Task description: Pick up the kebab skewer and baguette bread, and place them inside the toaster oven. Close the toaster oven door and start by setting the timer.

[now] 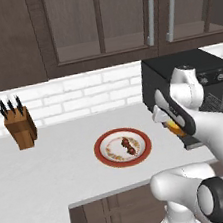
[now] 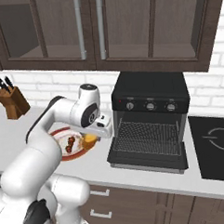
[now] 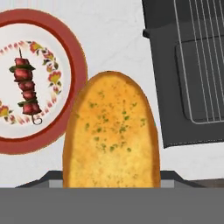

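The baguette bread (image 3: 111, 131), a golden herb-flecked loaf, hangs above the counter between the plate and the oven. My gripper (image 2: 92, 137) is shut on it; the fingertips show on both sides of the loaf in the hand view. On the red-rimmed plate (image 1: 102, 153) to the left lies the kebab skewer (image 1: 128, 146), also the kebab skewer (image 3: 26, 89) in the hand view. The black toaster oven (image 2: 150, 88) stands to the right with its door (image 2: 149, 158) dropped flat and the wire rack (image 2: 147, 133) showing inside.
A wooden knife block (image 1: 21, 128) stands at the far left by the brick wall. A black cooktop (image 2: 215, 143) lies right of the oven. Dark wall cabinets (image 2: 91, 31) hang overhead. The counter's front edge (image 1: 110, 193) runs close below the plate.
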Robot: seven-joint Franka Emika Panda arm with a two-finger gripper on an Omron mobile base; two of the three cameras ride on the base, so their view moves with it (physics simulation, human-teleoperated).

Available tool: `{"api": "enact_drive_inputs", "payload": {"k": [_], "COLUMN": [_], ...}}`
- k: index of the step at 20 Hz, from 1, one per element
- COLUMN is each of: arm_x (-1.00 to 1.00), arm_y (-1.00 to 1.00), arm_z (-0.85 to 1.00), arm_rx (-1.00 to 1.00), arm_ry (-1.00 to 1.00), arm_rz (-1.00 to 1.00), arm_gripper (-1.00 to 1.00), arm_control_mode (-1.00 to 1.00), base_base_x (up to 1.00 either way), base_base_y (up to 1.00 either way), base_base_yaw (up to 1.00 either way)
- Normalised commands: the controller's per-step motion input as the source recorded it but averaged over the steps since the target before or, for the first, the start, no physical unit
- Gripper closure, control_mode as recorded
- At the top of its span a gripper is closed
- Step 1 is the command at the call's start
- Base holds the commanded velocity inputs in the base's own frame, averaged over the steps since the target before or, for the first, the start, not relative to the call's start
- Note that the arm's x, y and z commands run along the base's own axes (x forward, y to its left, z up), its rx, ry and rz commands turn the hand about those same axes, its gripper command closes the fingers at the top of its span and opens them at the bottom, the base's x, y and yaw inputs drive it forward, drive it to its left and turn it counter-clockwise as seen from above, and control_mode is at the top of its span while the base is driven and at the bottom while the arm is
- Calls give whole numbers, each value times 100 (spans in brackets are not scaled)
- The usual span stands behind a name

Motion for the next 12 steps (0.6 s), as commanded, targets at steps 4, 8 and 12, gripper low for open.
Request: {"api": "enact_drive_inputs", "payload": {"k": [4, 8, 12], "arm_x": [15, 14, 40], "arm_y": [-100, -99, -91], "arm_z": [1, 0, 0], "arm_rx": [-2, -4, -1], "arm_ry": [-6, -10, -8], "arm_rz": [0, 0, 0], "arm_gripper": [100, 100, 100], "arm_control_mode": [-100, -100, -100], "base_base_x": [0, 0, 0], "base_base_y": [0, 0, 0], "base_base_yaw": [0, 0, 0]}}
